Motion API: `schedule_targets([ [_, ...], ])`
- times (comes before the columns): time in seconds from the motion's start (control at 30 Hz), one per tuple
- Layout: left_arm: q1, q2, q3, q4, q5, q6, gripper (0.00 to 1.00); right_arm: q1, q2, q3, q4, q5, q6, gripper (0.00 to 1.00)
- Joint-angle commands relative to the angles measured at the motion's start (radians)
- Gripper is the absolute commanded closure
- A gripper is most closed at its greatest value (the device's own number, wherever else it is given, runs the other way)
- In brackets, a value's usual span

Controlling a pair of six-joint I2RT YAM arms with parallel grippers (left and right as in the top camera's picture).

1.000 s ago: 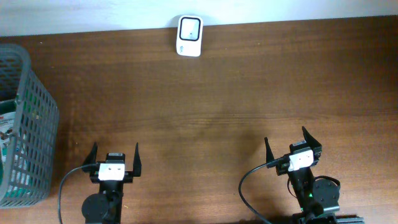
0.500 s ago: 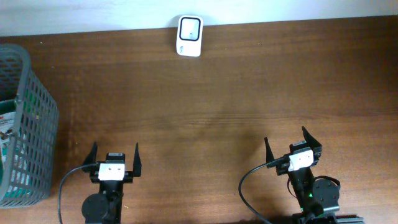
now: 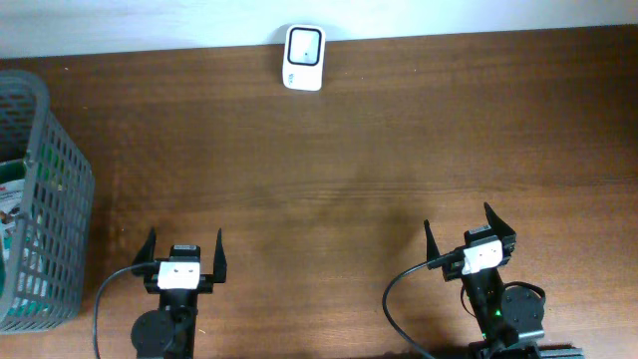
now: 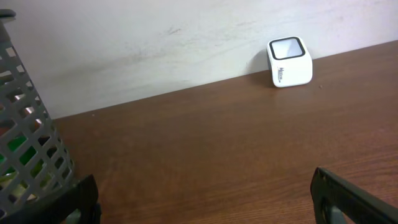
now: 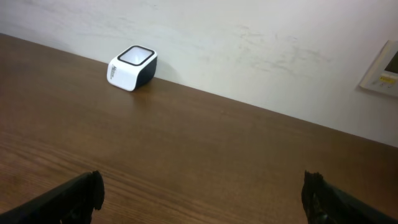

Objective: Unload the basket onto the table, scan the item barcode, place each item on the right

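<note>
A white barcode scanner with a dark window on top stands at the table's far edge against the wall; it also shows in the left wrist view and the right wrist view. Packaged items in white, red and green lie inside the grey mesh basket at the left; no barcode is legible. My left gripper is open near the front edge, right of the basket, with nothing between its fingers. My right gripper is open at the front right, also holding nothing.
The basket's wall fills the left side of the left wrist view, close to that gripper's left finger. A pale wall panel hangs at the right. A black cable loops beside the right arm's base.
</note>
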Motion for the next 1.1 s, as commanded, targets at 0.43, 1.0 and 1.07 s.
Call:
schedule_targets([
  [0.43, 0.003, 0.201, 0.236, -0.028, 0.008, -0.024, 0.01, 0.008, -0.009, -0.005, -0.003, -0.013, 0.010, 0.02],
  [1.0, 0.003, 1.258, 1.500, -0.933, 0.351, -0.024, 0.01, 0.008, -0.009, -0.005, -0.003, -0.013, 0.010, 0.02],
  [1.07, 0.003, 1.320, 1.593, -0.987, 0.397, -0.024, 0.01, 0.008, -0.008, -0.005, -0.003, -0.013, 0.010, 0.02],
])
